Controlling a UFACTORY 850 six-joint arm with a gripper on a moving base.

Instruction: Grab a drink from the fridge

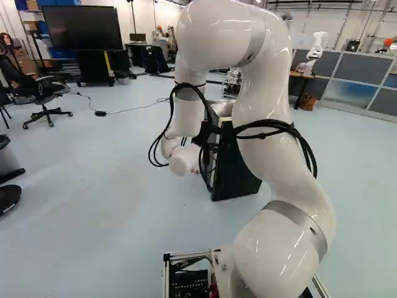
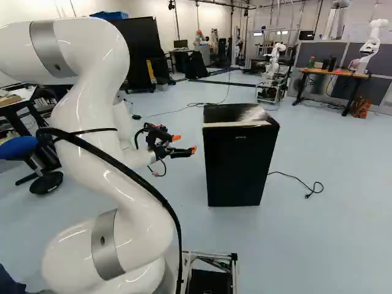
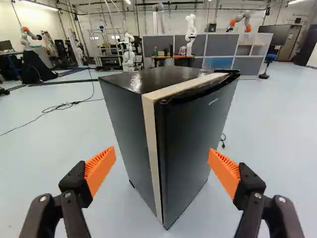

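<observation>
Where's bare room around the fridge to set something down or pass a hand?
Widest: the floor between the bin at the left base view's left edge and the fridge. A narrower gap shows between the gripper and fridge. More crowded: right of the fridge in the right base view, where a cord curls.

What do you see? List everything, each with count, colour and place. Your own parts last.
Fridge: one, black with beige edging, ahead of the gripper
Power cord: one, black, floor beside the fridge
Floor cable: at least one, dark, beyond the fridge
Large screen: one, black, far left of left base view
Office chair: at least one, black, left of left base view
Stool: one, blue seat, left of right base view
Partition: several panels, mostly grey, background
Desk: one, orange-brown top, before the partition
Another robot: several, mostly white, background
Arm: one, white
Gripper: one, black, open
Pads: two, orange, on its fingers
</observation>
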